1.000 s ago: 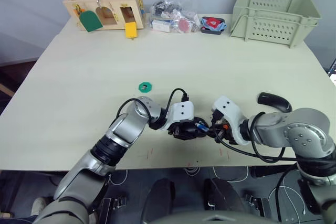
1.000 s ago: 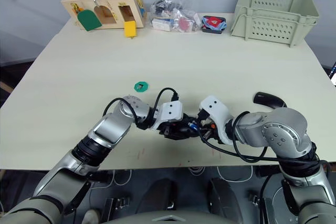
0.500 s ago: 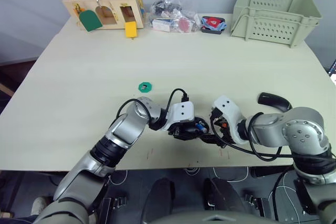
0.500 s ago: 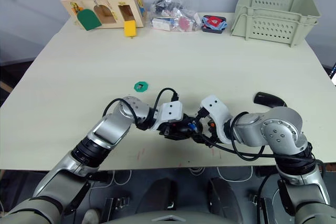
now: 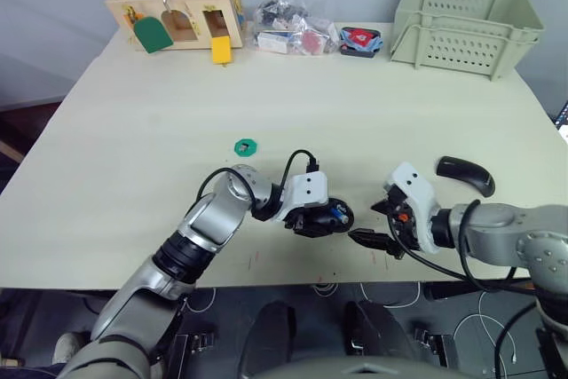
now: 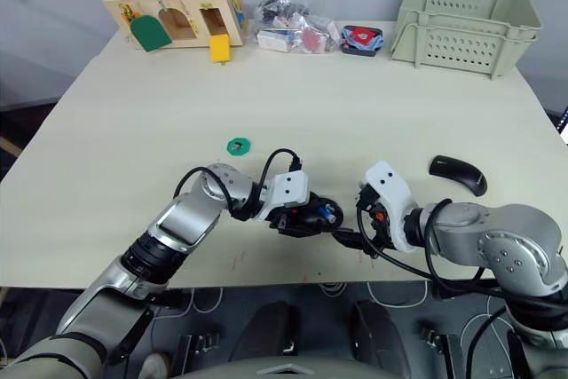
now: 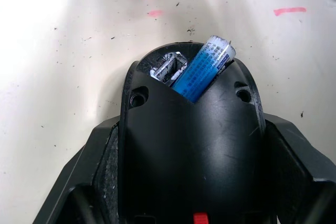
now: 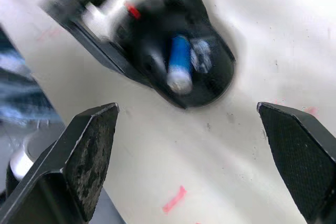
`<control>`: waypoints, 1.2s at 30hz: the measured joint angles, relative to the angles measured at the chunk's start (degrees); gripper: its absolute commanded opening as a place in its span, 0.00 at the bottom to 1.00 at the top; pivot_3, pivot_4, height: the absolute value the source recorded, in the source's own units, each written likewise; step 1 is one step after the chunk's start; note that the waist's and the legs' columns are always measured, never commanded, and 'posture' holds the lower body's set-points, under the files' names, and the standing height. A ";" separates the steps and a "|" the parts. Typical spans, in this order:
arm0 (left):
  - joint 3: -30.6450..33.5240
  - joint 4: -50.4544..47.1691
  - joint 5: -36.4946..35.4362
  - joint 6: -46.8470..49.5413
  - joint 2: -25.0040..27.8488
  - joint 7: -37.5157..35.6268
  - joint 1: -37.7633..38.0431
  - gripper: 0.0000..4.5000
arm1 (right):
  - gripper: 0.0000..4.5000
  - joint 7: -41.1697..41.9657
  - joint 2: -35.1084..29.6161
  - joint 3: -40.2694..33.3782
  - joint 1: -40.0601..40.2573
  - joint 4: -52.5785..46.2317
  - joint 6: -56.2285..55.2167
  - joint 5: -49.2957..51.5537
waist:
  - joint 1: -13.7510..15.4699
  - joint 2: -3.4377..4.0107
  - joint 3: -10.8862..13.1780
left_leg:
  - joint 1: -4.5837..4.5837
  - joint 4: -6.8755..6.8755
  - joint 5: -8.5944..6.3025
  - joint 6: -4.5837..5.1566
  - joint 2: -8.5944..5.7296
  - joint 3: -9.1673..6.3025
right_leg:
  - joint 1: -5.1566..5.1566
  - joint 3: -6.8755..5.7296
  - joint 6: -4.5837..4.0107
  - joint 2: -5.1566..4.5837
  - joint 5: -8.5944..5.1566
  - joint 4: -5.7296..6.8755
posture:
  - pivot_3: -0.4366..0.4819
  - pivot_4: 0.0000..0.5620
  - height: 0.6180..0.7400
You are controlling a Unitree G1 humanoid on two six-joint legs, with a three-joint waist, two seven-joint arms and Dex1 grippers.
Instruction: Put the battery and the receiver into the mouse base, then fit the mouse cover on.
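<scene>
Right claw (image 6: 348, 239) backs off from mouse base (image 7: 189, 145), fingers apart, empty. Left claw (image 5: 312, 221) clamps base. Battery (image 7: 206, 72) sits crooked inside, beside receiver (image 7: 169, 70). Next: push battery into place, then fetch mouse cover (image 5: 464, 172), past right claw.

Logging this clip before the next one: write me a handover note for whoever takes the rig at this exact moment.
Left gripper: shut on the black oval mouse base, holding it on the beige table.
Right gripper: open, empty, just beside the base.
The white-and-blue cylindrical battery lies in the base's hollow with one end sticking out; a metal receiver sits next to it.
The glossy black curved mouse cover lies on the table beyond the right arm.
Done: receiver in.
Left: seat battery, fetch and fit cover.
</scene>
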 measured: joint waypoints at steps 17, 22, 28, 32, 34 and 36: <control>0.10 -1.58 -0.15 0.76 0.12 0.92 1.41 0.65 | 0.01 23.29 3.84 9.51 13.34 11.74 -46.51 -31.29 | -0.01 -0.02 -0.01 | 0.04 0.03 0.00 0.00 -0.02 0.14 | 0.03 0.04 -0.12 0.02 -0.09 0.01 | 0.48 0.27 1.00; 0.11 -1.62 -0.16 0.81 0.12 1.01 1.46 0.65 | 0.01 24.84 7.50 11.63 13.34 16.41 -51.16 -35.23 | -0.01 -0.02 -0.01 | 0.05 0.03 0.00 0.00 -0.02 0.15 | 0.03 0.04 -0.15 0.02 -0.09 0.03 | 0.48 0.27 1.00; 0.12 -1.62 -0.16 0.92 0.09 1.39 1.48 0.65 | 0.01 26.16 10.62 13.02 13.06 20.56 -54.67 -38.04 | 0.00 -0.02 -0.01 | 0.07 0.06 0.00 0.00 -0.03 0.16 | 0.05 0.04 -0.31 0.02 0.00 0.06 | 0.48 0.27 1.00; 0.13 -1.64 -0.17 1.00 0.15 1.40 1.62 0.65 | 0.01 25.94 12.56 12.87 13.02 22.61 -56.07 -39.14 | -0.03 -0.01 -0.01 | 0.16 0.06 0.00 0.00 -0.02 0.16 | 0.11 0.04 -0.29 0.03 -0.01 0.07 | 0.48 0.27 1.00; 0.13 -1.64 -0.17 1.09 0.15 1.52 1.67 0.65 | 0.01 26.25 12.69 12.80 13.02 23.12 -56.68 -39.35 | -0.04 -0.01 -0.01 | 0.26 0.06 0.00 0.00 -0.02 0.17 | 0.20 0.05 -0.26 0.03 -0.03 0.07 | 0.48 0.27 1.00; 0.20 -1.71 -0.20 1.21 0.15 1.66 1.75 0.65 | 0.01 27.07 12.82 12.84 13.14 24.48 -58.56 -39.70 | -0.04 -0.01 -0.01 | 0.28 0.06 0.00 0.00 -0.02 0.17 | 0.22 0.05 -0.23 0.03 -0.06 0.07 | 0.48 0.27 1.00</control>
